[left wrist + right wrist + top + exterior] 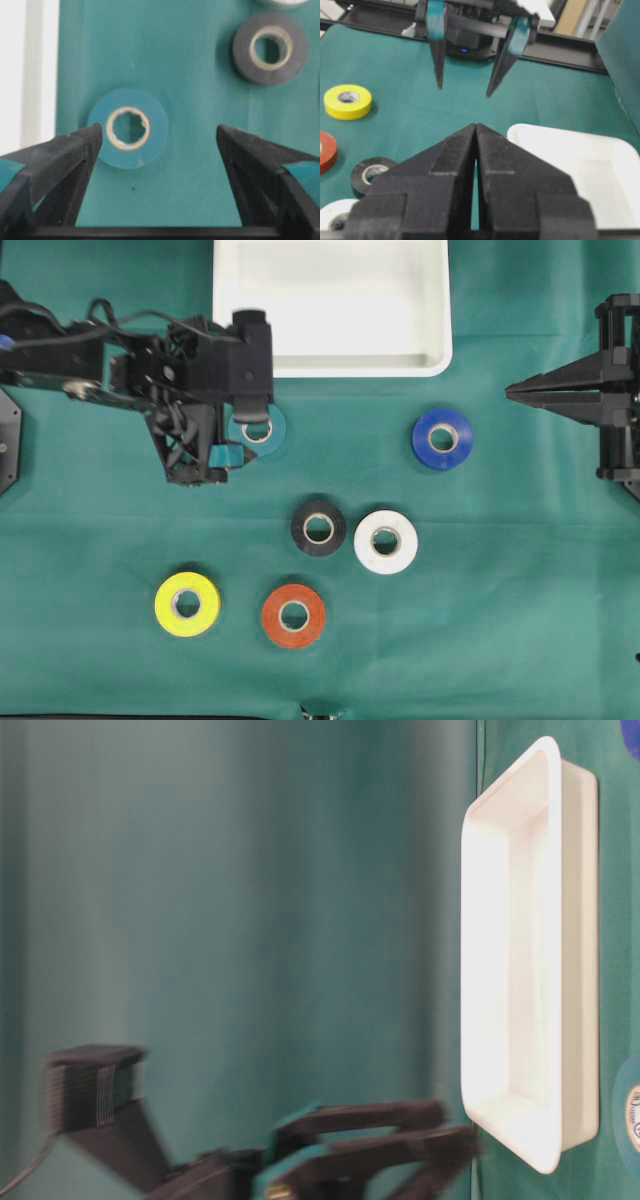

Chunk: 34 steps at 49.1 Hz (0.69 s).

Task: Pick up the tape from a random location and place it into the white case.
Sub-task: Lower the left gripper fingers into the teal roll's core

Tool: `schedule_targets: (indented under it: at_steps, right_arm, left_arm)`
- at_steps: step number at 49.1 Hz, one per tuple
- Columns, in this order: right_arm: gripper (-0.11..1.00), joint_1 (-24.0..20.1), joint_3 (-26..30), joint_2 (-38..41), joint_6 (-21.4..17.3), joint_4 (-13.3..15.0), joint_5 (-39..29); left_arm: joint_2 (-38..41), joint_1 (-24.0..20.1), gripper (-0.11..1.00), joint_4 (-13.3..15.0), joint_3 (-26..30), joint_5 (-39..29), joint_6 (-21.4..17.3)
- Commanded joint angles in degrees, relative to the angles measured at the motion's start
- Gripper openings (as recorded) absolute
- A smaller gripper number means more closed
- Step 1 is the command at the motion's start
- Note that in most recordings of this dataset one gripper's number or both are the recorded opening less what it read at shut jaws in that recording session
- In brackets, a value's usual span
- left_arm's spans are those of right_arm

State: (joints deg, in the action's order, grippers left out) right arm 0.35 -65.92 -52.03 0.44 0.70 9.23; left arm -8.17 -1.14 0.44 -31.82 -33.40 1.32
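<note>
The left gripper [159,150] hangs with its black pointed fingers spread wide over a teal ring-shaped roll of tape [128,127], which lies flat on the green cloth [500,640] close to the left-hand finger in the wrist view, not gripped. The large shallow white plastic case [330,305] sits just beyond that roll. The right gripper [476,129] rests well apart, fingers pressed together, holding nothing.

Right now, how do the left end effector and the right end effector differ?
The left end effector is open wide; the right end effector is shut. The left one hangs over the teal tape roll, beside the white tray; the right one sits at the table edge, away from every roll. Both are black and hold nothing.
</note>
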Motion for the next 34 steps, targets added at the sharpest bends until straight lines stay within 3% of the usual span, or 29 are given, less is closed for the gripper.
schedule_targets:
  at_steps: [1, 34]
  right_arm:
    - [0.00, 0.09, 1.05, 0.53, -0.09, 0.09, 0.26]
    - [0.00, 0.09, 0.79, 2.02, -0.09, 0.09, 0.26]
  left_arm:
    - [2.20, 0.18, 0.99, 0.00, 0.26, 1.23, 0.09]
    - [10.55, 0.70, 0.99, 0.18, -0.70, 6.06, 0.35]
